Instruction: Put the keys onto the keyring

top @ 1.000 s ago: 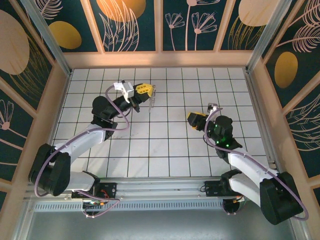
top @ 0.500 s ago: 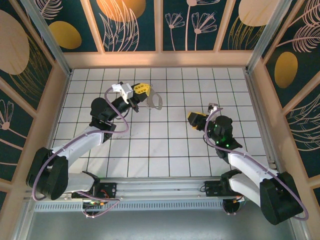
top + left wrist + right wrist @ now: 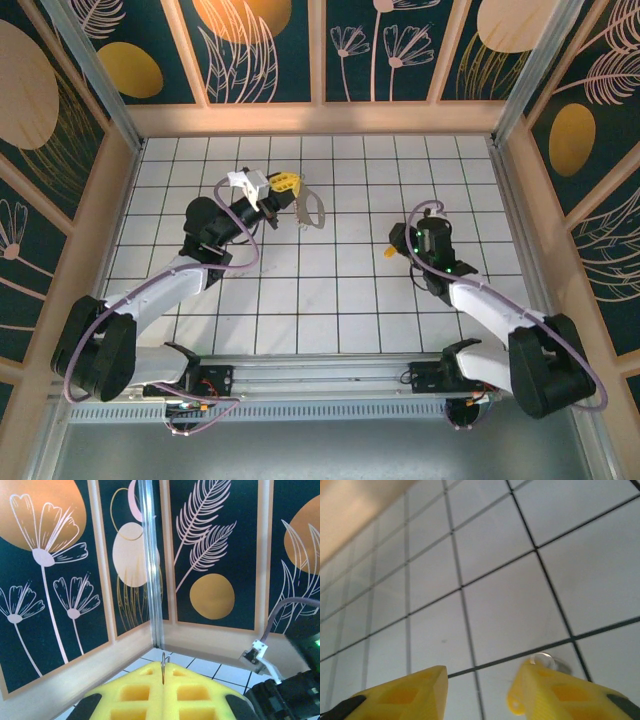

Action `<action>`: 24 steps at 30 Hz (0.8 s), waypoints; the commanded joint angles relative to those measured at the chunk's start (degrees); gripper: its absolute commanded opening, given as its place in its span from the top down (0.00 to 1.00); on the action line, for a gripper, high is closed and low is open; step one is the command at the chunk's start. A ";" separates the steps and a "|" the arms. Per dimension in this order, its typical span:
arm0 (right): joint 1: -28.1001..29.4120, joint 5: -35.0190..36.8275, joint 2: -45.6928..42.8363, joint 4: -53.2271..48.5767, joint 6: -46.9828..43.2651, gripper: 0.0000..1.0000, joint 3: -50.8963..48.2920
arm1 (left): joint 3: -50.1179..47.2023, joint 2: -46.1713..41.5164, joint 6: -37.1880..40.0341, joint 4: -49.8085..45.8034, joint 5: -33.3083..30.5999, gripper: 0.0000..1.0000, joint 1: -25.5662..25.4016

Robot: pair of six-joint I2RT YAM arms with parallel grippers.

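Tiled floor (image 3: 340, 290); keyring (image 3: 164, 665) partly hidden in left tool (image 3: 164, 680).

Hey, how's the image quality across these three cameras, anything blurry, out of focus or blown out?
Top external view: sharp and evenly lit, warm glow on the back ledge. Left wrist view: wall panels crisp, left end effector soft, right arm at lower right blurred. Right wrist view: tiled floor slightly soft, right end effector defocused, no harsh glare.
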 commanded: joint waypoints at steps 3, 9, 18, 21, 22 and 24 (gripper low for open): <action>-2.44 1.00 7.06 -5.09 -4.76 0.64 6.32 | -0.50 -1.61 -0.21 2.35 -0.29 1.00 -0.29; -6.41 -3.56 13.61 -4.07 -7.12 0.66 8.59 | -0.66 -2.21 -0.66 2.52 0.11 1.00 -0.29; -6.90 -10.95 20.62 0.22 -6.72 0.65 9.99 | -1.09 -3.29 -0.79 2.15 1.25 1.00 -0.29; -6.83 -11.48 22.20 1.03 -6.19 0.65 10.40 | -1.66 -4.11 -0.57 2.15 1.25 1.00 -0.29; -6.84 -11.56 22.55 1.18 -6.17 0.66 10.53 | -1.92 -4.37 -0.57 2.22 1.28 1.00 -0.29; -6.78 -11.76 23.11 1.31 -6.17 0.66 10.75 | -2.32 -4.96 -0.58 2.41 1.27 1.00 -0.29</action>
